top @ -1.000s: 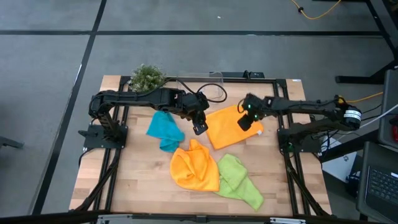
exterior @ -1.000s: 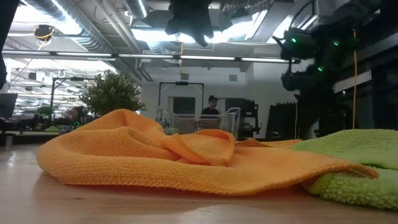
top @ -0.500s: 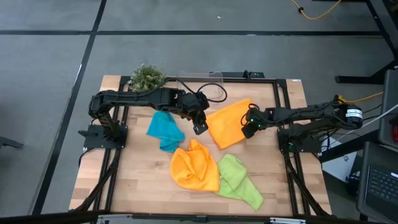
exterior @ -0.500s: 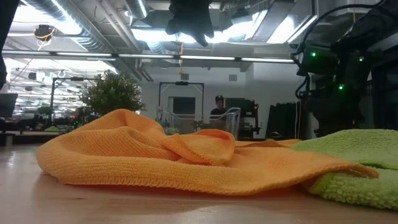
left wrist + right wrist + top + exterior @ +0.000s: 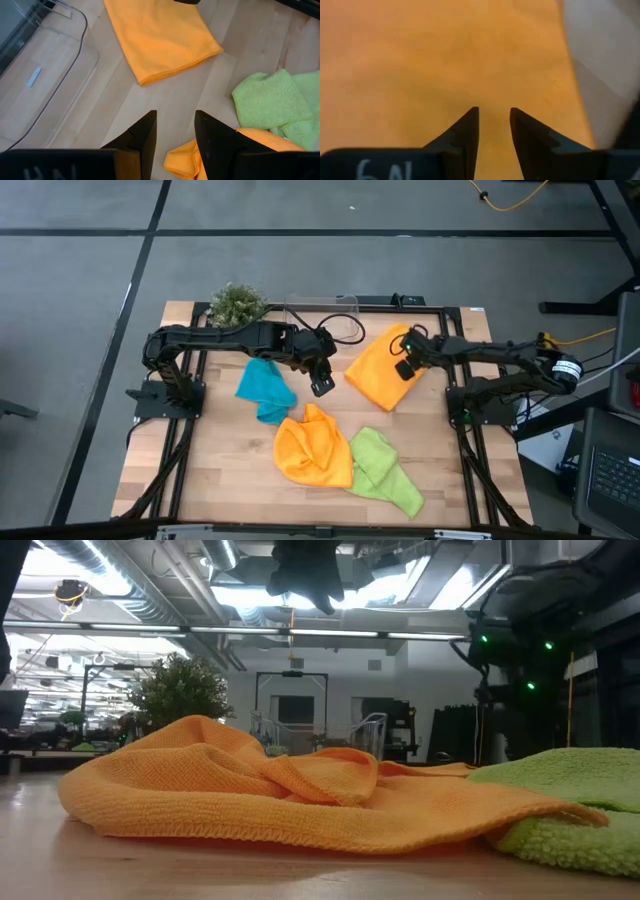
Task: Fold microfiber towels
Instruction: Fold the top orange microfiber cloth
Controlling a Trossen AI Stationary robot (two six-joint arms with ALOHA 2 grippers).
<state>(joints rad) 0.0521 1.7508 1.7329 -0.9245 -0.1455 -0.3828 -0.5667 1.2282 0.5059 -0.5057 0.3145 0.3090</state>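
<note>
A flat orange towel lies at the far right of the table and also shows in the left wrist view. My right gripper stands on the towel's right part with orange cloth filling its view. My left gripper hovers empty at mid-table, its fingers a narrow gap apart. A crumpled orange towel lies at the near middle. A lime green towel lies to its right, touching it. A teal towel lies bunched at the left. My right gripper comes at the flat orange towel from above, pointing down, near its right edge. Orange cloth shows in the narrow gap between the fingers. Whether that is an edge or a fold, and how many layers, cannot be told. The rest of the towel lies on the table.
A clear plastic tub and a small potted plant stand at the far edge. A black cable runs over the tub. The black frame rails run along both table sides. Bare wood shows at the near left.
My right gripper has gone toward the near edge along the flat orange towel's right side, then back toward the far edge. The towel has gone with it toward the far right, has turned, and now looks narrower. My left arm has kept still.
</note>
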